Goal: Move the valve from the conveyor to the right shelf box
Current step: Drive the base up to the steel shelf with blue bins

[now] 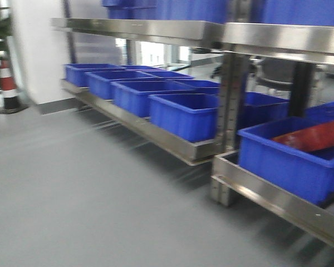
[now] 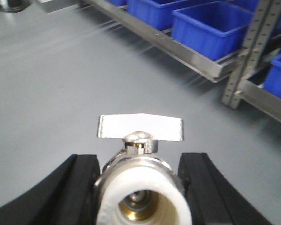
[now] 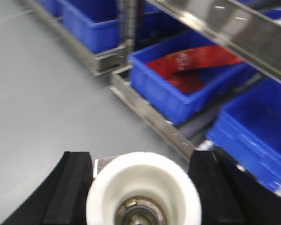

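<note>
In the left wrist view, a metal valve with a white-rimmed opening and a flat silver handle sits between black fingers. My left gripper is shut on it, above grey floor. In the right wrist view, another valve shows its white end cap, with my right gripper shut on it. Ahead and to the right stands a blue shelf box holding a red bag; the same box is at the right of the front view. The conveyor is out of view. Neither gripper shows in the front view.
A steel shelf rack carries a row of blue boxes on its low tier and more above. An upright post divides the two bays. Grey floor spreads in front. A red and white cone stands far left.
</note>
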### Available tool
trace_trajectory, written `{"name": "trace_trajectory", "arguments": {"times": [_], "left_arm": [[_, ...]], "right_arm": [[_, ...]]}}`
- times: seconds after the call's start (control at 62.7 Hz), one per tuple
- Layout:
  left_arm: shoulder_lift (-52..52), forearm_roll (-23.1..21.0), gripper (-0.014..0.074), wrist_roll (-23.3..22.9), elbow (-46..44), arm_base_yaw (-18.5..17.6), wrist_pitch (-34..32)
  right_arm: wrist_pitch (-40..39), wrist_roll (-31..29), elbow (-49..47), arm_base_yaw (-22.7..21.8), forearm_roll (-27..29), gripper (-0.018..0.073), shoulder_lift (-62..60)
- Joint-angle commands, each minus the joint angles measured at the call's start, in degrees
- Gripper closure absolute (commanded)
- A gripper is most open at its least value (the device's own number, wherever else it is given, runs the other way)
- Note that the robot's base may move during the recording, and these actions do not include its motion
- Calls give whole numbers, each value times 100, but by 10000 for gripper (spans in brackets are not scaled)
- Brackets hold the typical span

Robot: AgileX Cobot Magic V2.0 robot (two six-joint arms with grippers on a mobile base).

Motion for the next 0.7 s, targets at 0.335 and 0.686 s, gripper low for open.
{"name": "trace_trajectory", "arguments": {"times": [0.335,0.686], "left_arm": [[-54,-60,708,-8,-36,-18,-352],[-54,-60,708,-8,-36,-18,-352]], "right_arm": [[-428,-24,-55,-15,-44,723,-68],[-428,-24,-55,-15,-44,723,-68]]}}
